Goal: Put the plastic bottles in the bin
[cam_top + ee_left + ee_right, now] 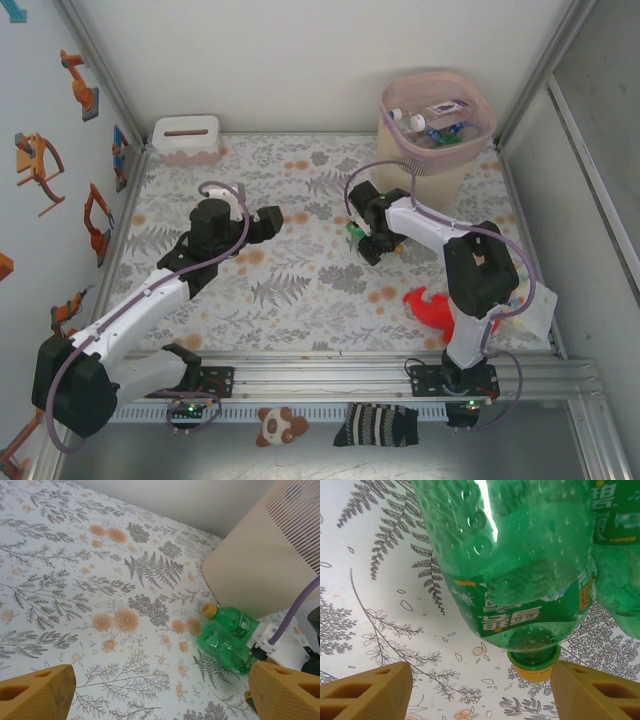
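Closest to the right wrist camera lies a green bottle (510,565), beaded with droplets, its yellow cap (534,669) toward the lens and its base cut off by the top edge. A second green bottle (620,555) touches it on the right, mostly out of frame. The right end effector (480,690) is spread wide with the cap between its fingers; whether either finger touches is hard to tell.

From the left wrist, both bottles lie side by side on the floral surface (75,580), just beside the bin (270,555), whose ribbed beige wall runs out of frame. The left end effector (160,695) is spread, nothing between its fingers, open surface ahead.

From above, the bin stands in the far right corner with a mix of small items (432,120) inside. The green pair is largely hidden under the right end effector. Middle and left of the surface lie open; a white box (187,140) sits far left.
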